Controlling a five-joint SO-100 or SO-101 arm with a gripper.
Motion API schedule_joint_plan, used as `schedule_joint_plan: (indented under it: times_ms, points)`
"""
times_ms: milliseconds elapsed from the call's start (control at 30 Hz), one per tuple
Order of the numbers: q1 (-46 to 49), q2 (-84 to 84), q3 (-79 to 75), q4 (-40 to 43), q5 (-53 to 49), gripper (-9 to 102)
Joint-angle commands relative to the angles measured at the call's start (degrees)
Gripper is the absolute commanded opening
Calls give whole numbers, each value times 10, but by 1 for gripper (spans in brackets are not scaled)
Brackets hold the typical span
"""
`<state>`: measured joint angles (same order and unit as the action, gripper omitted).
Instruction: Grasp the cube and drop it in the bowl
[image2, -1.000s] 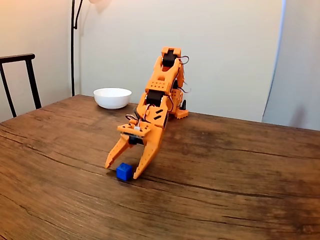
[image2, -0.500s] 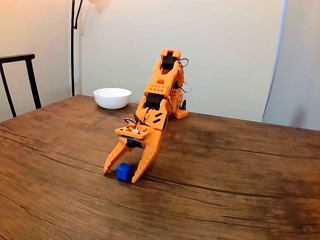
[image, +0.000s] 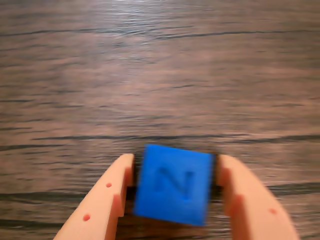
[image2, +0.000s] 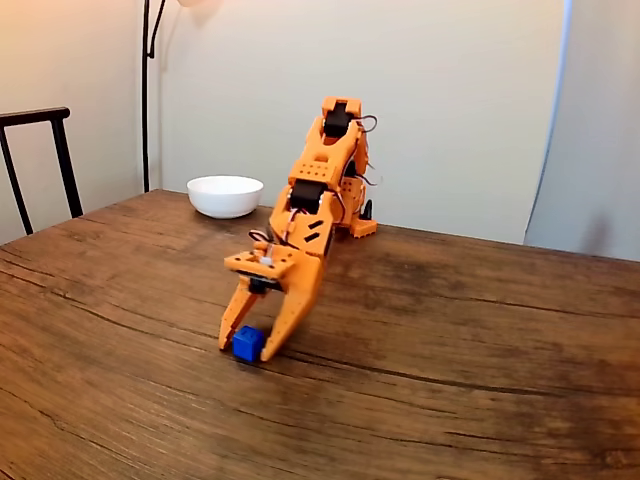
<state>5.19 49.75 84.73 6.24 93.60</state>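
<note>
Scanning my fixed view from its left edge, I see a dark chair (image2: 40, 160) standing just off the table (image2: 480, 360), and beside it the thin black pole of a lamp stand (image2: 146, 90) against the pale wall. Next comes the bowl (image2: 225, 195), white and round, resting near the table's far edge. It sits well apart from the cube and to the left of the arm's base. Moving right, the orange arm (image2: 325, 180) reaches from its base at the back of the table down and forward toward me. At its end the gripper (image2: 246, 347) points down at the wood, its tips at the tabletop. The cube (image2: 247, 343) sits between them, bright blue, on the table surface.

On my wrist view, again from the left, I see the left orange finger (image: 107, 200) just short of the cube's (image: 174, 184) left side. A recessed N-shaped mark shows on the cube's top face. The right finger is just short of its right side at the upper corner. So the gripper (image: 174, 192) is still closing around the cube, not yet gripping it. The picture is slightly blurred, and the cube is not lifted off the wood at all. Beyond the cube lies bare wood grain with dark streaks.
</note>
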Motion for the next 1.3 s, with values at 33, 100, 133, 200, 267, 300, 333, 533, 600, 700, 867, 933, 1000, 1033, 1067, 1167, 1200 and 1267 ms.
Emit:
schedule_joint_plan:
  times_ms: [33,100,133,200,267,300,333,533,600,700,867,933,1000,1033,1067,1167,1200,1267]
  points:
    - [-4,3,-2,10,-4,18]
    - [-4,3,-2,13,-4,16]
    - [-4,3,-2,14,-4,14]
    - [-5,2,-2,15,-4,11]
    - [-5,1,-1,15,-4,8]
    - [-6,1,-1,15,-4,7]
    - [-6,1,0,15,-4,7]
    - [-4,10,-9,16,2,6]
    - [-4,18,-19,17,4,6]
    - [-4,36,-24,18,15,6]
    - [4,98,-40,83,34,6]
    - [7,129,-48,126,54,6]
    - [14,161,-59,169,69,6]
    - [18,176,-63,189,74,6]
    - [19,192,-68,209,80,6]
    - [28,234,-77,264,100,6]
    - [30,248,-77,279,105,6]
    - [36,278,-76,313,115,6]
